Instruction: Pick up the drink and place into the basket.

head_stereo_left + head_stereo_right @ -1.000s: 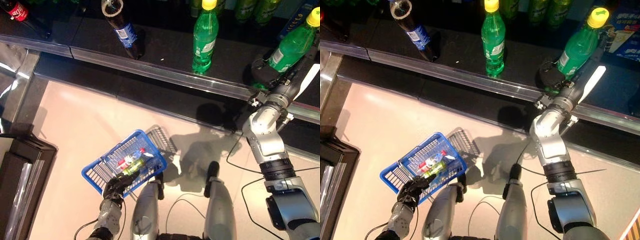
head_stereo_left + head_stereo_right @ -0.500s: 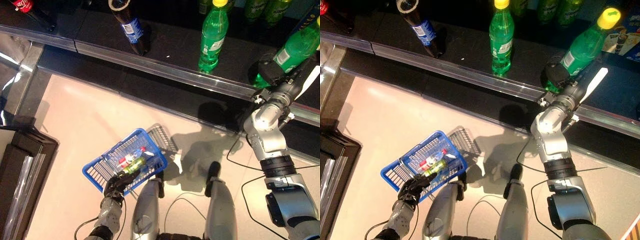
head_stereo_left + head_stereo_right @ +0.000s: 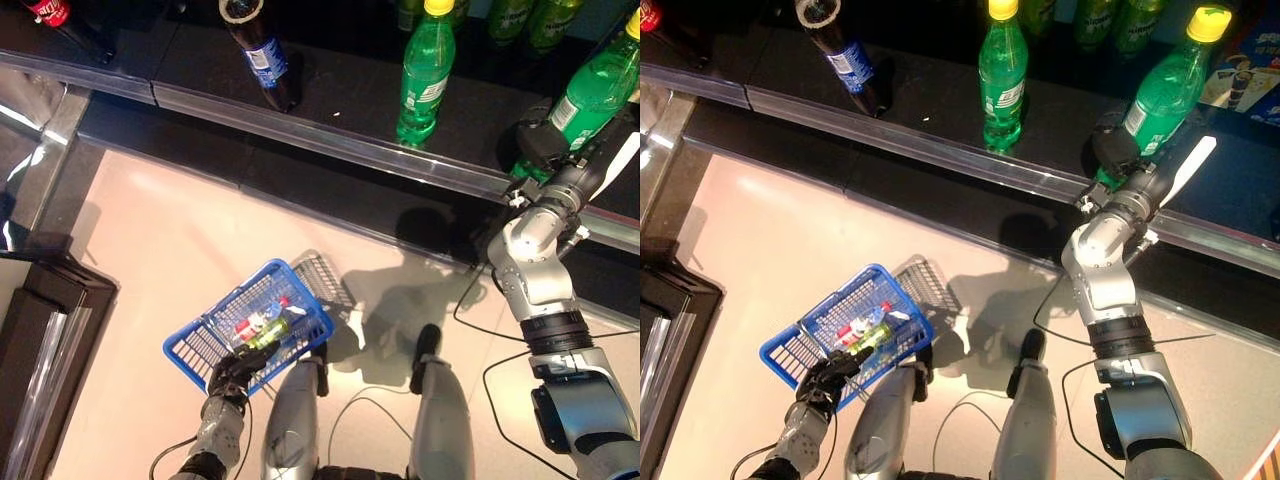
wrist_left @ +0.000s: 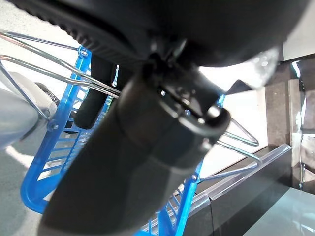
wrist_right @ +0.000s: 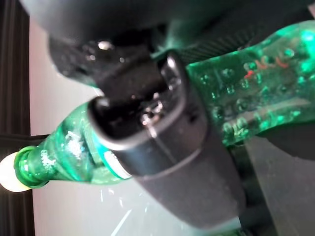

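A green drink bottle [image 3: 1162,92] with a yellow cap stands tilted on the dark shelf at the far right. My right hand [image 3: 1118,148] is shut round its lower body. In the right wrist view the thumb [image 5: 162,147] lies across the green bottle [image 5: 236,108]. Low on my left side hangs a blue wire basket [image 3: 205,345], and my left hand [image 3: 230,375] is shut on its handle. The left wrist view shows that hand [image 4: 138,147] against the wire handle [image 4: 59,69]. Inside the basket lie a red-capped bottle [image 3: 258,318] and a small green bottle [image 3: 270,330].
Another green bottle [image 3: 422,75] and a dark cola bottle [image 3: 255,50] stand on the same shelf, with a red-labelled bottle [image 3: 48,12] at the far left. The shelf's metal front edge [image 3: 330,150] runs across the view. A dark cabinet [image 3: 45,340] stands at my left.
The whole view has shifted a little. My right hand has closed round the green bottle, which now stands slightly more upright. The left hand and basket have not moved.
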Tool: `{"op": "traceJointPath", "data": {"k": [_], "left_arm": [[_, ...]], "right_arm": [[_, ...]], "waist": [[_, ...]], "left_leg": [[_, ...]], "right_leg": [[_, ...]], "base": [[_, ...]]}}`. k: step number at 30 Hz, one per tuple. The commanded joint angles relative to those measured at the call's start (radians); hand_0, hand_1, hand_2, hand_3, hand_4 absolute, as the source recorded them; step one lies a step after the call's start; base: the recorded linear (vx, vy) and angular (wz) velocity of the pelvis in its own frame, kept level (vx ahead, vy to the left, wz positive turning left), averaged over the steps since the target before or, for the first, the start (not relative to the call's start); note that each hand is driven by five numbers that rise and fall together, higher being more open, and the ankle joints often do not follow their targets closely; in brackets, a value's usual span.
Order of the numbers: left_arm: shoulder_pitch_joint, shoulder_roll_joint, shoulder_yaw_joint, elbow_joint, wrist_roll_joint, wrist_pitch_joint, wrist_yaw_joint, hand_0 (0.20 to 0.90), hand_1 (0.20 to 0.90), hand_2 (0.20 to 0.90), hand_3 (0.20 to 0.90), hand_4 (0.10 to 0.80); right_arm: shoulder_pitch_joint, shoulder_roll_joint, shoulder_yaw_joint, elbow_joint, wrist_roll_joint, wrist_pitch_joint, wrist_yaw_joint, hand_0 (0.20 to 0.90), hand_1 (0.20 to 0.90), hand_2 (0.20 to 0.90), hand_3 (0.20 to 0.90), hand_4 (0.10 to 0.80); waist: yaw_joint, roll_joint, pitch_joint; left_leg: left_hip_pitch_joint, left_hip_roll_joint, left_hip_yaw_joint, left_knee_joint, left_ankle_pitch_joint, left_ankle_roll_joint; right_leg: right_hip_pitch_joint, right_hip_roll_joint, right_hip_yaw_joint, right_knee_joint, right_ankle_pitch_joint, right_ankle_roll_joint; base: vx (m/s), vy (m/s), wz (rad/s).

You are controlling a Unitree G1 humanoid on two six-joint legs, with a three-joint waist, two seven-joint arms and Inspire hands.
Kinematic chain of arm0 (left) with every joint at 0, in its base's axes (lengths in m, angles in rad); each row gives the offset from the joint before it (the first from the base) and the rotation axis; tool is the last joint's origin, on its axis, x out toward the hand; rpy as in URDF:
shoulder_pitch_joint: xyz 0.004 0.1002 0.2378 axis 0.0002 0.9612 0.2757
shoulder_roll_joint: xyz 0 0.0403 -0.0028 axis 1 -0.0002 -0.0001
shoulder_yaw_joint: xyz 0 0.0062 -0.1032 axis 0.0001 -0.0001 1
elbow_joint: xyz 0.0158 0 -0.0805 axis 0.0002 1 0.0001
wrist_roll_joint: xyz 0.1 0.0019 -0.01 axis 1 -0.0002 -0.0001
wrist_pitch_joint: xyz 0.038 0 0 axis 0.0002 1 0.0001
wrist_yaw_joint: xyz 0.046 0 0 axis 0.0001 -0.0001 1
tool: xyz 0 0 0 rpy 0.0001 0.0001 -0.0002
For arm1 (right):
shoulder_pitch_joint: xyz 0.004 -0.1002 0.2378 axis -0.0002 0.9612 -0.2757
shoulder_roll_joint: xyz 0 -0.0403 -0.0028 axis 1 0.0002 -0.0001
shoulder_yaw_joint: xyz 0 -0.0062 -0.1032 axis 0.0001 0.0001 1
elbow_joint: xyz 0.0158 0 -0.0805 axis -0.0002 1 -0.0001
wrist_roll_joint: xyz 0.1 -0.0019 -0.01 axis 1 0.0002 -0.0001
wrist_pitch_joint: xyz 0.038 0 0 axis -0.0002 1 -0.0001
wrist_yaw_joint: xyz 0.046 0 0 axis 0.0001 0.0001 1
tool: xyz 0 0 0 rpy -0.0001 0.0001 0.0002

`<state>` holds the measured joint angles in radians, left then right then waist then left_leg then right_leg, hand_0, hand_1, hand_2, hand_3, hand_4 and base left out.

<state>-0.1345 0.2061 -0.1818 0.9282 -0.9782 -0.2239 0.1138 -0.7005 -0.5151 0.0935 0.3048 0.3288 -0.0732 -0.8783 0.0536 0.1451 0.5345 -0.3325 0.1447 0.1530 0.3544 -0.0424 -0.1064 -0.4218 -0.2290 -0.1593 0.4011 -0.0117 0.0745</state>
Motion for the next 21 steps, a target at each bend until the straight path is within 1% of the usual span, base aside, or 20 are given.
{"op": "traceJointPath", "data": {"k": [1,4,5,7,11,12,14,15,16,18,21], "left_arm": [[0.112,0.013,0.022,-0.155,-0.041,-0.089,-0.078,0.3,0.3,0.3,0.2,0.1],[0.117,0.014,0.038,-0.166,-0.048,-0.101,-0.083,0.3,0.3,0.3,0.2,0.1],[0.122,0.015,0.062,-0.183,-0.091,-0.107,-0.097,0.3,0.3,0.3,0.2,0.1],[0.127,0.012,0.084,-0.198,-0.116,-0.109,-0.113,0.3,0.3,0.3,0.2,0.1],[0.148,0.019,0.114,-0.258,-0.123,-0.124,-0.137,0.3,0.3,0.3,0.2,0.1],[0.153,0.022,0.116,-0.279,-0.123,-0.132,-0.143,0.3,0.3,0.3,0.2,0.1],[0.16,0.026,0.116,-0.303,-0.13,-0.136,-0.146,0.3,0.3,0.3,0.2,0.1],[0.161,0.028,0.117,-0.311,-0.13,-0.133,-0.143,0.3,0.3,0.3,0.2,0.1],[0.171,0.036,0.123,-0.346,-0.124,-0.132,-0.151,0.3,0.3,0.3,0.2,0.1],[0.179,0.044,0.122,-0.381,-0.123,-0.125,-0.151,0.3,0.3,0.3,0.2,0.1],[0.197,0.053,0.113,-0.454,-0.129,-0.111,-0.145,0.3,0.3,0.3,0.2,0.1]], "right_arm": [[-0.082,-0.105,-0.044,-0.232,-0.138,-0.104,-0.02,0.3,0.3,0.3,0.2,0.1],[-0.061,-0.102,-0.046,-0.281,-0.163,-0.111,-0.011,0.3,0.3,0.3,0.2,0.1],[-0.036,-0.101,-0.047,-0.344,-0.193,-0.121,0.026,0.3,0.3,0.3,0.2,0.1],[-0.018,-0.099,-0.044,-0.385,-0.203,-0.142,0.068,0.3,0.3,0.3,0.2,0.1],[0.032,-0.099,-0.029,-0.483,-0.197,-0.176,0.19,0.3,0.3,0.3,0.2,0.1],[0.041,-0.101,-0.021,-0.509,-0.178,-0.181,0.218,0.3,0.3,0.3,0.2,0.1],[0.053,-0.098,-0.016,-0.534,-0.163,-0.187,0.244,0.3,0.3,0.3,0.2,0.1],[0.057,-0.097,-0.014,-0.541,-0.159,-0.187,0.25,0.3,0.3,0.3,0.2,0.1],[0.077,-0.094,-0.005,-0.575,-0.127,-0.194,0.289,0.3,0.3,0.3,0.2,0.1],[0.092,-0.086,0.003,-0.6,-0.118,-0.195,0.316,0.3,0.3,0.3,0.2,0.1],[0.126,-0.06,0.033,-0.654,-0.082,-0.187,0.389,0.3,0.3,0.3,0.2,0.1]], "waist": [[-0.02,-0.026,-0.015],[-0.024,-0.03,-0.015],[-0.03,-0.035,-0.015],[-0.035,-0.038,-0.017],[-0.04,-0.049,-0.047],[-0.039,-0.051,-0.059],[-0.039,-0.053,-0.066],[-0.039,-0.054,-0.071],[-0.038,-0.061,-0.084],[-0.034,-0.063,-0.099],[-0.026,-0.074,-0.128]], "left_leg": [[-0.063,-0.018,-0.034,0.133,0.142,0.019],[-0.055,-0.014,-0.032,0.137,0.145,0.018],[-0.042,-0.007,-0.026,0.143,0.147,0.016],[-0.036,-0.002,-0.024,0.148,0.151,0.013],[-0.005,0.013,-0.016,0.147,0.16,0.004],[0.004,0.017,-0.012,0.136,0.172,0.002],[0.016,0.021,-0.01,0.135,0.173,0.001],[0.019,0.022,-0.009,0.133,0.174,0.0],[0.039,0.023,-0.006,0.132,0.167,-0.001],[0.049,0.025,-0.004,0.122,0.173,0.0],[0.083,0.024,-0.002,0.105,0.169,0.0]], "right_leg": [[0.128,0.043,-0.032,0.033,-0.099,-0.086],[0.138,0.046,-0.031,0.038,-0.104,-0.088],[0.154,0.049,-0.029,0.041,-0.112,-0.091],[0.164,0.051,-0.027,0.043,-0.117,-0.094],[0.209,0.057,-0.026,0.032,-0.124,-0.099],[0.224,0.06,-0.028,0.018,-0.119,-0.101],[0.239,0.061,-0.029,0.015,-0.121,-0.103],[0.244,0.062,-0.029,0.012,-0.121,-0.104],[0.271,0.063,-0.032,0.007,-0.129,-0.104],[0.287,0.066,-0.035,-0.006,-0.123,-0.106],[0.33,0.067,-0.045,-0.026,-0.123,-0.104]], "base": [[0.0,0.0,0.0],[0.0,0.0,0.0],[0.0,0.0,0.0],[0.0,0.0,0.0],[0.059,0.022,-0.02],[0.087,0.03,-0.07],[0.048,0.021,-0.08],[0.074,0.015,0.0],[0.092,0.018,-0.01],[0.08,0.014,-0.04],[0.093,0.013,0.01]]}}
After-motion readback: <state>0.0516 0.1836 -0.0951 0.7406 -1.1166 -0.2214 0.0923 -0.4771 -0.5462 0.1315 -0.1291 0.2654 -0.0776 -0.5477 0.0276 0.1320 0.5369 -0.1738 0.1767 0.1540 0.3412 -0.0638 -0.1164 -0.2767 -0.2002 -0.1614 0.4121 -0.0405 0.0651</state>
